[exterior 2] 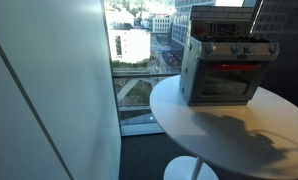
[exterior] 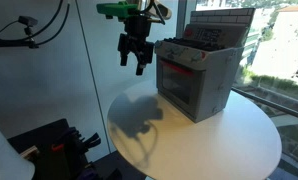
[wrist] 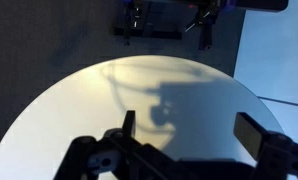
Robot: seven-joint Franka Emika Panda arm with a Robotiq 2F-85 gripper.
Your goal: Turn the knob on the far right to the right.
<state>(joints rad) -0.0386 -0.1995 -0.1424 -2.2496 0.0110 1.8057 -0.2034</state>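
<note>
Currently, the claw (exterior: 133, 64) hangs in the air above the round white surface (exterior: 239, 135), beside the toy oven (exterior: 196, 78) and clear of it, touching neither.

View differences:
- An exterior view shows the claw, the arm above it and the oven's front together.
- An exterior view (exterior 2: 224, 70) shows the oven head-on, with its red door handle and the row of knobs (exterior 2: 237, 48) on the control strip above the door. The claw does not appear there; only its shadow (exterior 2: 261, 132) lies on the surface (exterior 2: 194, 125).
- The wrist view looks straight down on the surface (wrist: 79, 100). The oven is outside this view.

Claw state: in the wrist view the claw (wrist: 189, 128) is spread wide, its fingers (wrist: 128, 125) well apart, with only bare surface and shadow between them. It has hold of nothing.

Task item: the far-right knob (exterior 2: 262, 48) sits at the right end of the control strip, on the oven's front near its top edge. The oven stands upright on the surface, toward the window side.

Counts:
- Claw: one, with two fingers
- Oven: one
- Surface: one
- Knobs: a single row; they are too small to count
</note>
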